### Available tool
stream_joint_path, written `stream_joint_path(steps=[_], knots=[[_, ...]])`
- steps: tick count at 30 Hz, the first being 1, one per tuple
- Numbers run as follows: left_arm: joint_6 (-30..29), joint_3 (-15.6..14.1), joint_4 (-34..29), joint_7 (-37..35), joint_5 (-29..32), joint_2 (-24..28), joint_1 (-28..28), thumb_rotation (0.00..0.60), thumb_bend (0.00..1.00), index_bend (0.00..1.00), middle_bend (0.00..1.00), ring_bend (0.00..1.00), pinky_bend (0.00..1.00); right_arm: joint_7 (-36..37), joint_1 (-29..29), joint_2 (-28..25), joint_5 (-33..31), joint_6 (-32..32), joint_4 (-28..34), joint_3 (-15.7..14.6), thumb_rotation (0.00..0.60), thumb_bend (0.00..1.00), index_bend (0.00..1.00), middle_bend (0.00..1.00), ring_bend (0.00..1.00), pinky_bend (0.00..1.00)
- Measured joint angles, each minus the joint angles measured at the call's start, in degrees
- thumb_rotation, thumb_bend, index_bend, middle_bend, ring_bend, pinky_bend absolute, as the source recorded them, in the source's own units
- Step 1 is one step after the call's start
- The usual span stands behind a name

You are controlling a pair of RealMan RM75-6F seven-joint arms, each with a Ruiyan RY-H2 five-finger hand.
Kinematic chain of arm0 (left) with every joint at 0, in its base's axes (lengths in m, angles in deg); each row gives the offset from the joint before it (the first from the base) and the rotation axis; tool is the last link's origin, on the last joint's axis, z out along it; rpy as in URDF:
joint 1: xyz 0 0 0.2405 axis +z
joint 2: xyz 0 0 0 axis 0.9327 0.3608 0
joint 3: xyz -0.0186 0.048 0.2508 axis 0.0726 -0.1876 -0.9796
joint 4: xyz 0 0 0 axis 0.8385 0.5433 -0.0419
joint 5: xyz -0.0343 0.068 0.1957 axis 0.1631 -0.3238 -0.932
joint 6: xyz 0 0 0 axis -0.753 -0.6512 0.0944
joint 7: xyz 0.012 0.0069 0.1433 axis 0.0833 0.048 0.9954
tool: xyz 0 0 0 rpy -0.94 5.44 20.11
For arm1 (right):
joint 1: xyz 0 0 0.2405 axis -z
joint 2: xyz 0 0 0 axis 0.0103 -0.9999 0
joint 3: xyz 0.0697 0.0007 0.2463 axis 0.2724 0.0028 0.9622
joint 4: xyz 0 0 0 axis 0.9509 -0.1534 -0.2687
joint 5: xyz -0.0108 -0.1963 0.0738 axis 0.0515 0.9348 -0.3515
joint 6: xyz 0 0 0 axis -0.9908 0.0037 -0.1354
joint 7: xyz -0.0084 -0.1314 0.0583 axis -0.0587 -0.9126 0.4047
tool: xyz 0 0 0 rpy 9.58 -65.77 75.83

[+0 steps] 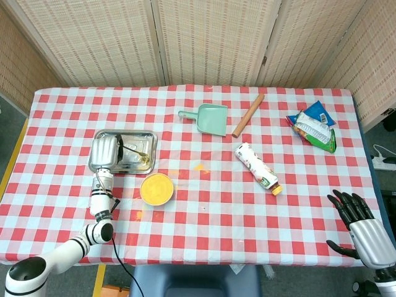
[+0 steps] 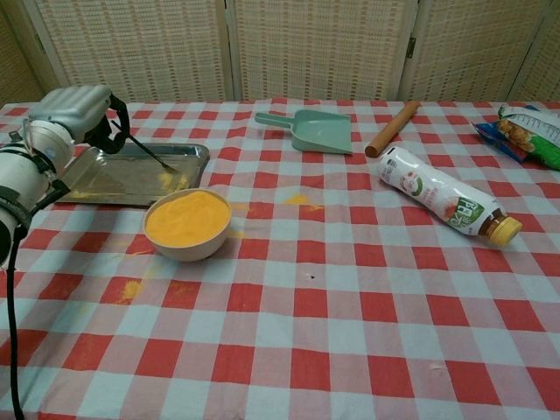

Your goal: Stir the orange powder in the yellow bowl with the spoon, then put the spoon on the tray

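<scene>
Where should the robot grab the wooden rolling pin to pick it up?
Probably around the middle of the rolling pin, coming from above. It lies flat and slanted beside the green dustpan, a plain even stick, so fingers closing across it mid-length should keep it balanced.

Red-white checked tablecloth [image 1: 204, 210], yellow bowl [image 2: 187, 229], orange powder [image 2: 186, 218], silver tray [image 1: 143, 139]

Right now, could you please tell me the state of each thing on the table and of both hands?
Left hand: holds spoon over tray.
Spoon: tilted, tip down at tray.
Tray: flat, powder specks.
Bowl: upright, full of powder.
Bottle: on its side, capped.
Dustpan: flat.
Right hand: open, off the table.
</scene>
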Motion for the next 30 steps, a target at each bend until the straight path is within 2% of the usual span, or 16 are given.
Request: stream_joint_path(steps=[3, 8, 13, 19, 24, 26, 28, 30], knots=[[3.0, 0.1, 4.0, -1.0, 1.6, -1.7, -0.8, 0.6, 0.51, 0.74, 1.0, 1.0, 1.0, 0.1, 0.1, 0.1, 0.1, 0.3, -0.3, 0.0, 0.6, 0.04, 0.0, 0.0, 0.0, 0.0], [6.9, -0.1, 6.1, -0.2, 3.9, -2.8, -1.3, 0.6, 0.51, 0.37, 1.0, 1.0, 1.0, -0.4, 0.1, 0.3, 0.3, 0.1, -0.2, -0.1, 0.6, 0.04, 0.0, 0.0, 0.0, 0.0], [7.0, -0.1, 4.0, 0.3, 4.6, -2.2, -1.3, 0.6, 0.5, 0.15, 1.0, 1.0, 1.0, -0.9, 0.1, 0.5, -0.1, -0.2, 0.0, 0.1, 0.6, 0.04, 0.0, 0.0, 0.0, 0.0], [5.1, -1.4, -2.4, 1.0, 3.6, 0.6, 0.2, 0.6, 0.48, 0.04, 1.0, 1.0, 1.0, -1.4, -0.1, 0.7, 0.2, -0.4, 0.1, 0.0, 0.6, 0.04, 0.0, 0.0, 0.0, 0.0], [1.2, -3.1, -12.7, -0.5, 0.6, 5.2, 3.2, 0.6, 0.45, 0.02, 1.0, 0.99, 1.0, -1.2, 0.1, 0.6, 0.8, 0.1, 0.1, -0.2, 0.6, 0.04, 0.0, 0.0, 0.0, 0.0], [-1.2, -4.9, -20.3, -2.7, -2.7, 8.9, 5.5, 0.6, 0.44, 0.0, 0.88, 0.86, 0.96, -1.2, 0.1, 0.7, 0.8, 0.3, 0.0, -0.2, 0.6, 0.04, 0.0, 0.0, 0.0, 0.0], [-2.7, -6.5, -25.9, -4.4, -5.3, 11.9, 7.3, 0.6, 0.44, 0.0, 0.55, 0.54, 0.73, -1.5, 0.1, 0.8, 0.5, 0.1, 0.0, -0.1, 0.6, 0.04, 0.0, 0.0, 0.0, 0.0], [-5.5, -9.7, -34.4, -7.2, -10.1, 17.2, 10.4, 0.6, 0.43, 0.0, 0.29, 0.26, 0.48, -2.1, 0.1, 1.1, 0.1, 0.0, 0.0, 0.2, 0.6, 0.04, 0.0, 0.0, 0.0, 0.0]])
